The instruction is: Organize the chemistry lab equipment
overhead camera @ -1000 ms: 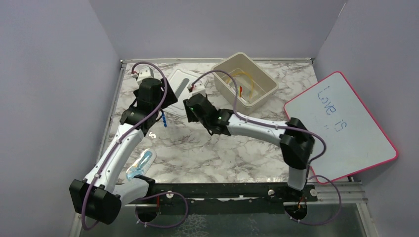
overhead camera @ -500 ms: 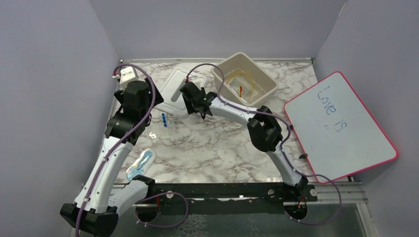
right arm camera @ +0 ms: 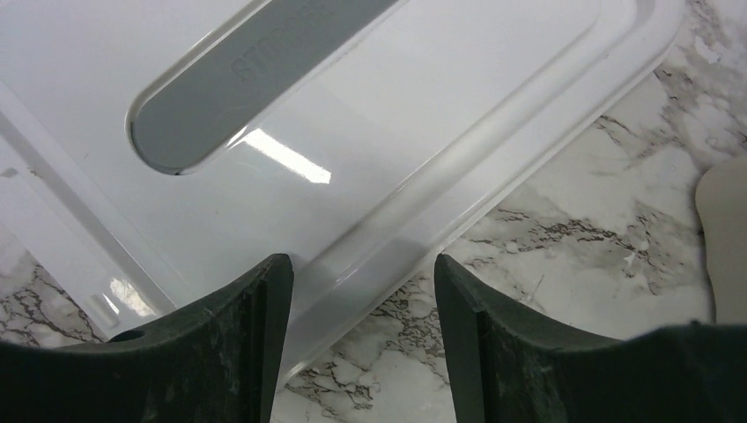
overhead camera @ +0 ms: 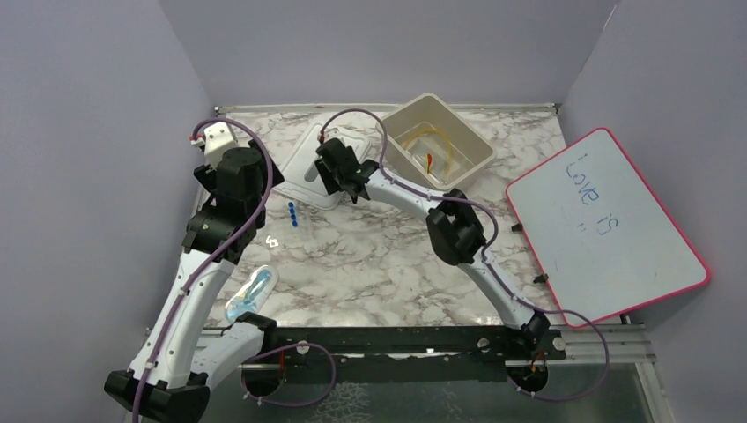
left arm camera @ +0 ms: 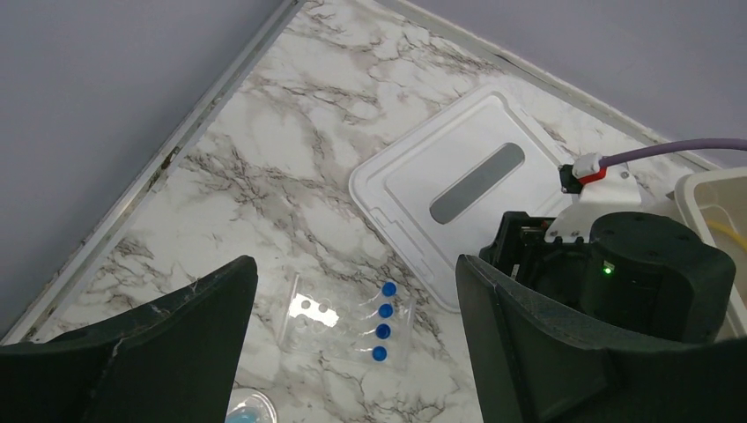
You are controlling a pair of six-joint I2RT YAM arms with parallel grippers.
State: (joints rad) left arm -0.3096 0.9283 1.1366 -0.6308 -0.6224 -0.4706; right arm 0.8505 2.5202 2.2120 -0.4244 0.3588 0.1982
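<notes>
left hand point(left arm camera: 352, 264): fingers wide apart, nothing between them, hanging above the marble worktop point(overhead camera: 370, 256) at the far left. through the gap its camera looks down on a clear tray packet point(left arm camera: 339, 322) lying flat on the worktop, with four blue-capped pieces point(left arm camera: 381, 322) in a row along one side.

right hand point(right arm camera: 357, 264): fingers apart, low over the near edge of the white lid point(right arm camera: 440, 106). the lid's raised rim runs diagonally between the two fingertips. cannot tell whether either finger touches it. not clamped on anything.

white lid lies flat at the far left-centre of the worktop, grey handle inset facing up. the blue-capped pieces sit just beside its near-left corner, apart from it.

beige bin point(overhead camera: 461, 124) stands open at the far centre, just right of the lid. inside it: amber tubing coil point(overhead camera: 436, 141) lying against the bottom, and a red-tipped dropper point(overhead camera: 429, 163) near the coil's near side.

second clear packet point(overhead camera: 249, 293), something blue inside, lies at the near left beside the left arm's lower link, well apart from the bin. contents too small to make out.

a tiny white patch between that packet and the blue-capped pieces is glare on the clear tray packet.

pink-edged whiteboard point(overhead camera: 608, 229) sits at the right of the worktop, tilted, blue handwriting on it.
</notes>
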